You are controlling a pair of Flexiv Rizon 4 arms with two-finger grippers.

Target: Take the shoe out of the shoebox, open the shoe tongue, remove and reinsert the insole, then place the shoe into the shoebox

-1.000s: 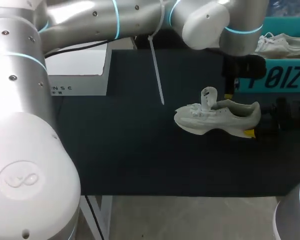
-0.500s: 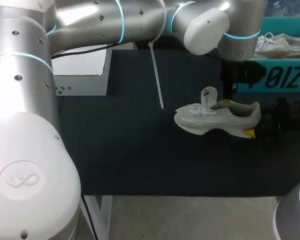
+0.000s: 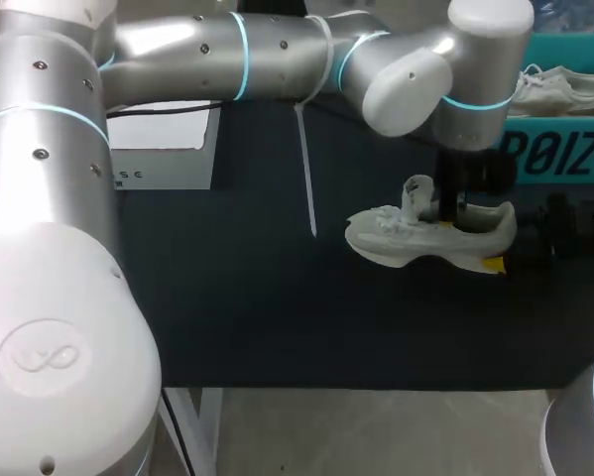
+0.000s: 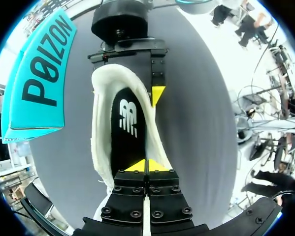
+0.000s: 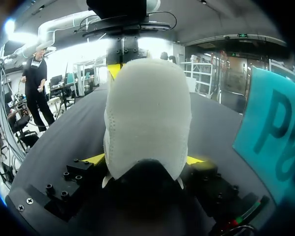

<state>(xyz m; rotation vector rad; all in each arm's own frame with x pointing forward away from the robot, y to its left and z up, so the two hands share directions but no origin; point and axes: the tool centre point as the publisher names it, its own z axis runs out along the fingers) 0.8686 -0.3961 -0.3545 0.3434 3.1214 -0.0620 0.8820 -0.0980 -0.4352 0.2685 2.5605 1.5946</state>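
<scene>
A white shoe (image 3: 425, 238) sits upright on the dark mat, tongue (image 3: 414, 193) standing up. My right gripper (image 3: 497, 254) is shut on its heel; in the right wrist view the heel (image 5: 147, 118) fills the space between the two yellow tips of that gripper (image 5: 145, 160). My left arm reaches across from the left, and its gripper (image 3: 453, 210) hangs at the shoe's opening just behind the tongue. In the left wrist view the left gripper (image 4: 146, 166) is shut and empty, right over the black insole (image 4: 130, 128) inside the shoe (image 4: 100, 123).
The teal shoebox (image 3: 564, 149) stands at the back right beside the shoe, with a second white shoe (image 3: 564, 89) in it. A white lid (image 3: 158, 149) lies at the back left. A white strap (image 3: 306, 169) dangles from my left arm.
My left arm has come down and slightly nearer, bringing its shut gripper from above the shoe down to the opening. The shoe and right gripper have stayed put.
</scene>
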